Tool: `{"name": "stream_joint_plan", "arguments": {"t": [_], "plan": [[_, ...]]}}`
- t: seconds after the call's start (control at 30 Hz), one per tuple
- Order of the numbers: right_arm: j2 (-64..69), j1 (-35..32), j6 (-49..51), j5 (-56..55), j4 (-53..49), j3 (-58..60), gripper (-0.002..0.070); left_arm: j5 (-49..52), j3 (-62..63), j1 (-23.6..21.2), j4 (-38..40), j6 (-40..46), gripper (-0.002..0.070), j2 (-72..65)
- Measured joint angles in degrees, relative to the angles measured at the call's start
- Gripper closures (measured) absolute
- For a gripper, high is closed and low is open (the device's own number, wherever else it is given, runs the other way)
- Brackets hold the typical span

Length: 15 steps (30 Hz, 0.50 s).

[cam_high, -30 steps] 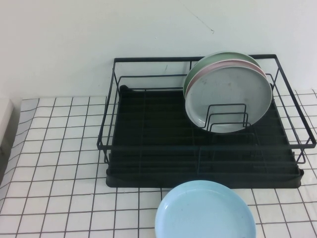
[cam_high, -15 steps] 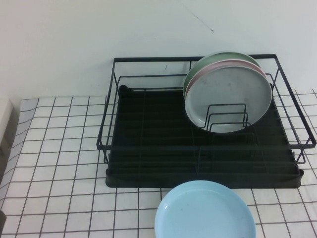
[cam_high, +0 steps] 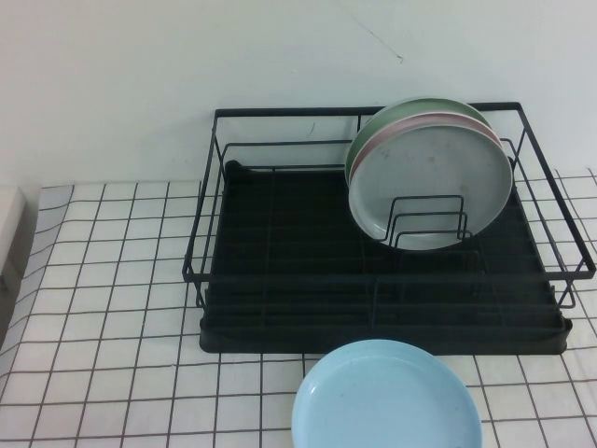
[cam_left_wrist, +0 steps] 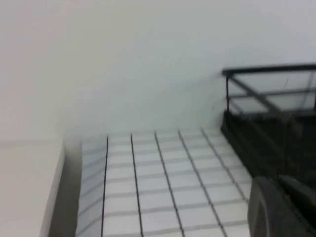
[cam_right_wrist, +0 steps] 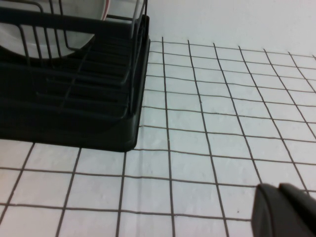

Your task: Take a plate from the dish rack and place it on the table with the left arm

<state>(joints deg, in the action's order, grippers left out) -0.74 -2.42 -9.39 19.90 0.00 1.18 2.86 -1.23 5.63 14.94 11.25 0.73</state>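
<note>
The plate [cam_high: 386, 397] is lying flat on the counter [cam_high: 112, 308], just in front of the dish rack [cam_high: 280, 280]. The left gripper [cam_left_wrist: 279, 207] is sitting closed and empty beside the rack's left end; the right gripper [cam_right_wrist: 286, 210] is closed and empty too.

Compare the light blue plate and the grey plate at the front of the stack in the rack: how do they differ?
The light blue plate lies flat on the table; the grey plate stands on edge in the dish rack, leaning on other plates. The blue one lies alone; wire dividers cross the grey one. Both are round with a raised rim.
</note>
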Motion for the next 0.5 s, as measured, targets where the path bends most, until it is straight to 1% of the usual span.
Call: {"name": "stream_joint_plan", "arguments": {"t": [0.1,0.27,0.5], "plan": [[0.0,0.0,0.0,0.0,0.0,0.0,0.0679,4.61,0.0,-1.44,-2.14,-2.34,0.0677,0.0],[0.0,0.0,0.0,0.0,0.0,0.0,0.0679,14.32,0.0,-1.67,-5.79,-4.76,0.0677,0.0],[0.0,0.0,0.0,0.0,0.0,0.0,0.0679,14.9,0.1,-1.67,-6.21,-5.1,0.0677,0.02]]}}
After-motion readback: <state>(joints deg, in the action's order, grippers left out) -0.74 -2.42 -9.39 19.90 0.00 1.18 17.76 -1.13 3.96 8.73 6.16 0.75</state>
